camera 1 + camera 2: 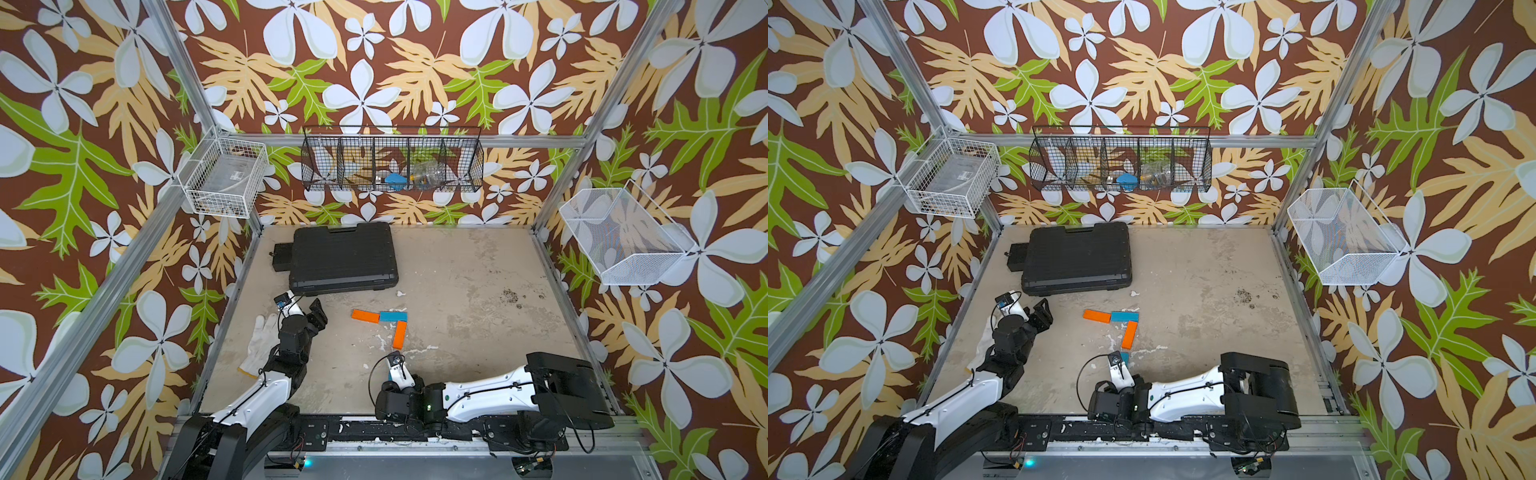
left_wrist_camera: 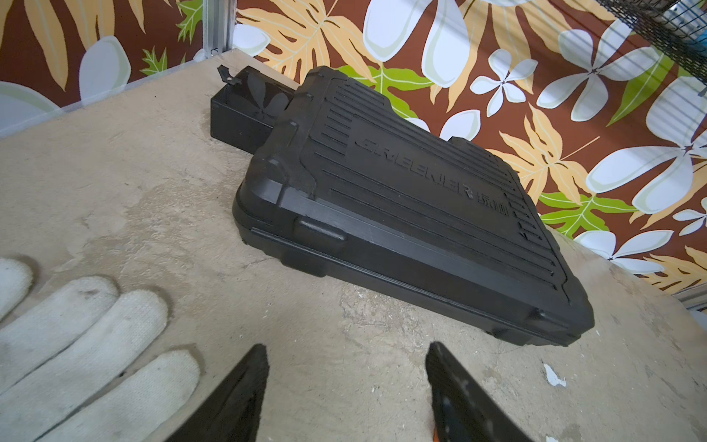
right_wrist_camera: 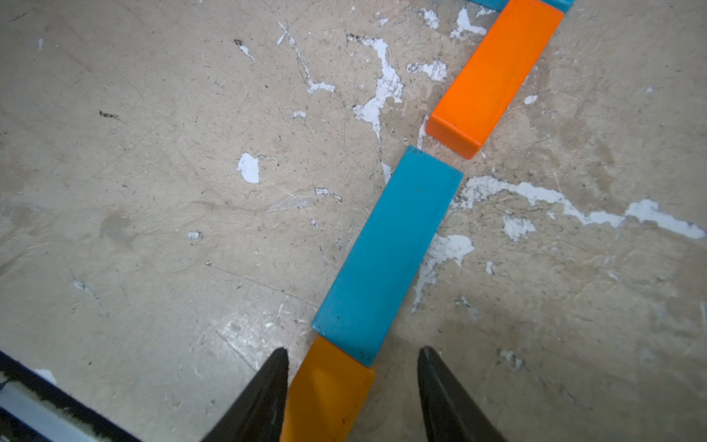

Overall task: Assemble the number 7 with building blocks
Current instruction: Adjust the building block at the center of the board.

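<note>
In both top views an orange block (image 1: 365, 316) and a blue block (image 1: 392, 316) lie end to end across, and a second orange block (image 1: 400, 334) runs down from the blue one's right end. The right wrist view continues that line towards me: orange block (image 3: 493, 76), a small gap, blue block (image 3: 386, 260), then another orange block (image 3: 329, 394) touching its near end. My right gripper (image 3: 352, 352) is open astride this last orange block, with a clear gap on one side. My left gripper (image 2: 346, 352) is open and empty over bare table, left of the blocks (image 1: 318, 316).
A closed black case (image 1: 343, 257) with a small black box (image 1: 282, 257) at its left lies at the back of the table. A white glove (image 1: 259, 349) lies by the left arm. Wire baskets (image 1: 392, 164) hang on the walls above.
</note>
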